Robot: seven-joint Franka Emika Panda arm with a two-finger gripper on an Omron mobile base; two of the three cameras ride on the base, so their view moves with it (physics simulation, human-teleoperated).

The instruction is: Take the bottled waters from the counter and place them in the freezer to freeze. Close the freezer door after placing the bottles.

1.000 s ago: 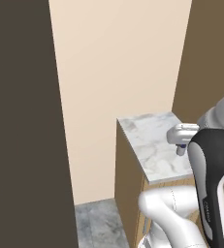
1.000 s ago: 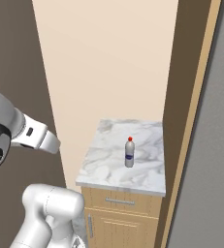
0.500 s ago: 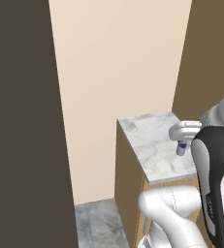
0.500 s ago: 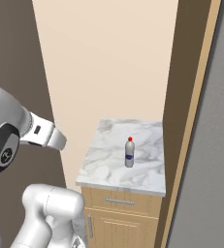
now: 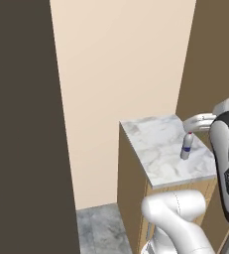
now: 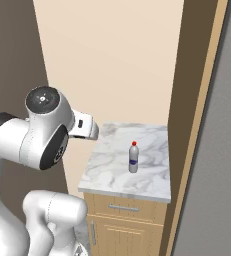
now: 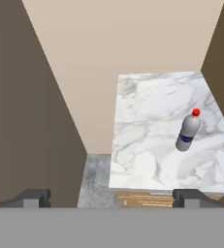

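Note:
A single bottled water, clear with a red cap and a blue label, stands upright on the white-grey marble counter, toward its right side. It also shows as the bottle beside my arm and as the bottle near the middle of the counter. My gripper hovers above and in front of the counter's front left corner, well short of the bottle. It is open wide, with nothing between its fingertips. The freezer and its door are out of view.
A beige wall backs the counter. A tall dark brown panel stands to the left and a brown panel hugs the counter's right side. Wooden drawer fronts sit below. A strip of grey floor lies left of the counter.
My arm has swung up and to the right, uncovering the bottle in the left base view and looming larger in the right base view. The bottle has not moved; the jaws stay open.

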